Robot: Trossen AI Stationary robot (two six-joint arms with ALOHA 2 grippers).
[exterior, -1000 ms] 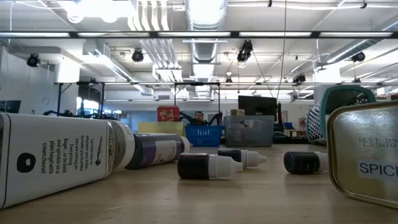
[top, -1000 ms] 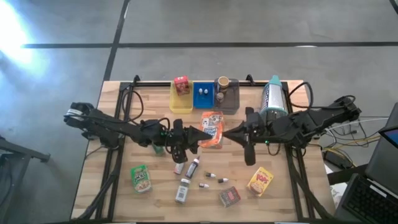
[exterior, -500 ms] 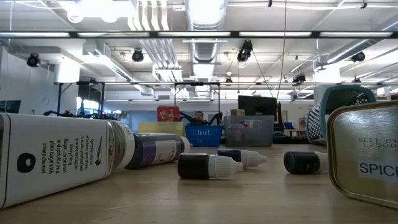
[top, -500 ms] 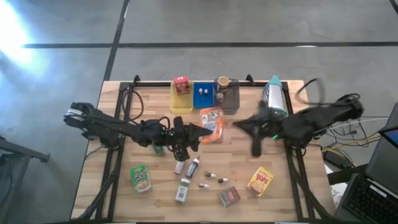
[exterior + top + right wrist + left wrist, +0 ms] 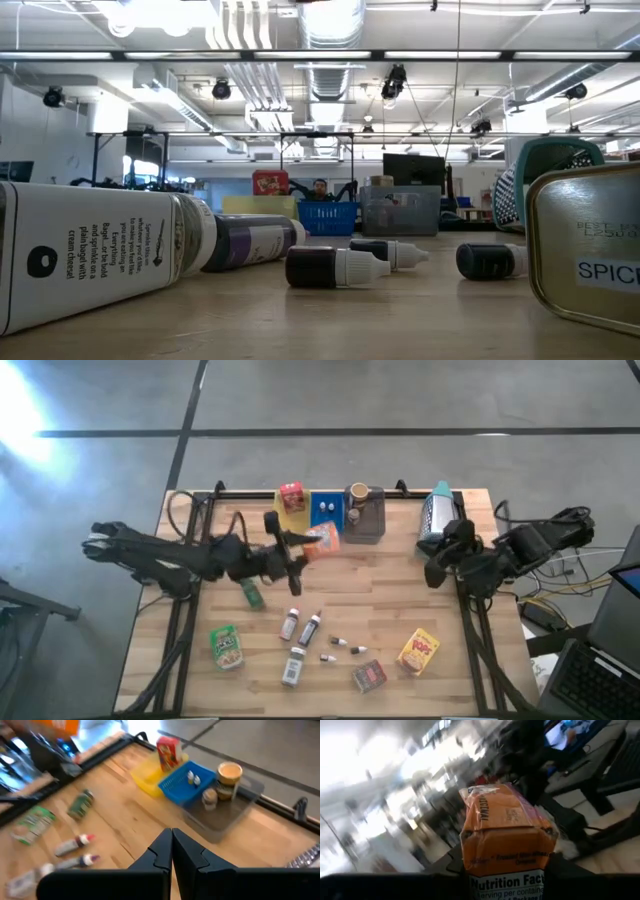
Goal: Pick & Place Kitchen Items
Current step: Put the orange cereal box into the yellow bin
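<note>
The left gripper [image 5: 300, 550] is up off the table with the orange pouch [image 5: 322, 540] pinched between its fingers, jaws closed only as far as the pack allows; the left wrist view shows that pouch [image 5: 506, 837] in the lower middle of the frame, nutrition panel facing the camera; this looks like the carry step, pouch lifted and pointed toward the back row of trays; it hangs just in front of the yellow tray [image 5: 283, 520] and the blue tray [image 5: 325, 512], with the grey tray [image 5: 372, 526] beside them; the next move calls for choosing a tray, lining up over it and lowering before letting go; the red box [image 5: 292, 496] already stands in the yellow one, so mind that; the right gripper [image 5: 437, 573] waits over the table's right side, fingers pressed together, holding nothing.
</note>
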